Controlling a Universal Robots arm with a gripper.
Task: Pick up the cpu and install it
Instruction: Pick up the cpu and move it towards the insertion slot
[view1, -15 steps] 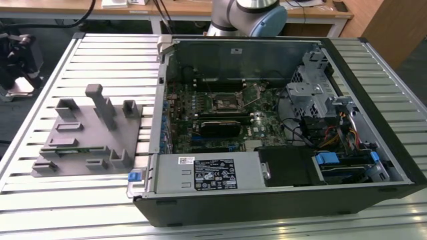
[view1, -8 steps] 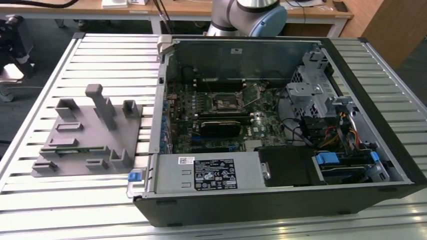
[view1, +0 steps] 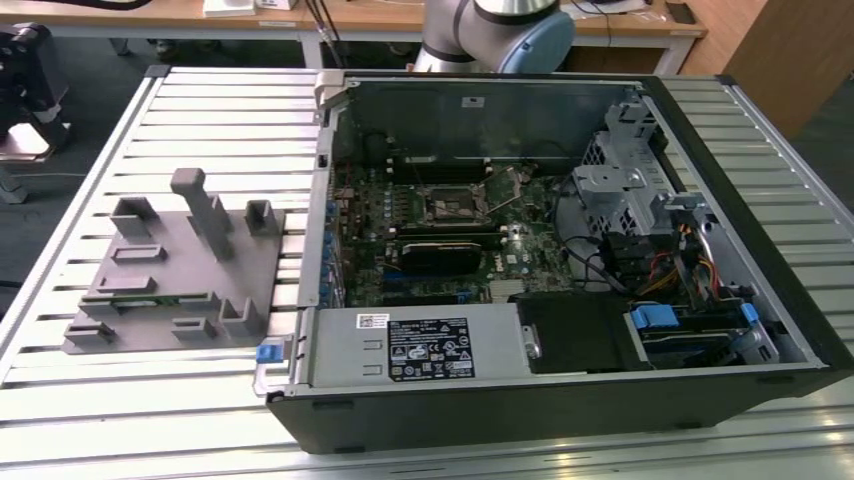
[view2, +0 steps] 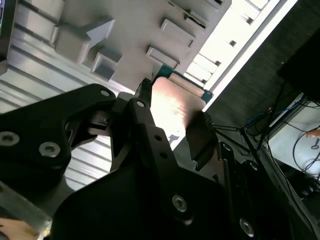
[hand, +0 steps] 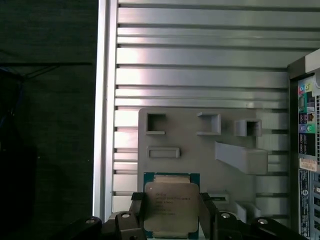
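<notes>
In the exterior view, a grey moulded plastic fixture (view1: 174, 270) with raised blocks and slots rests on a ribbed silver aluminium table (view1: 200, 100). A narrow green board (view1: 158, 299) lies in one of the fixture's slots. Just beside the fixture, on the exterior view's right, an open black metal computer case (view1: 561, 400) lies on its side and shows its green motherboard (view1: 454, 220). Beyond the case stands a silver and pale blue robot arm segment (view1: 497, 25). In the second wrist view, the black two-fingered gripper (view2: 174, 107) pinches the cpu (view2: 172, 97), a small flat square chip with a pale silver metal top and a green edge. One finger (view2: 145, 120) presses on each of two opposite sides. The cpu hangs in front of the fixture's (view2: 125, 30) flat base, near its edge. In the first wrist view, the cpu (hand: 171, 205) sits clamped between the two dark fingers (hand: 137, 212). It overlaps the near edge of the fixture (hand: 200, 150), with the table slats (hand: 200, 75) beyond. The case's rear panel (hand: 306, 150) is to one side of the fixture.
</notes>
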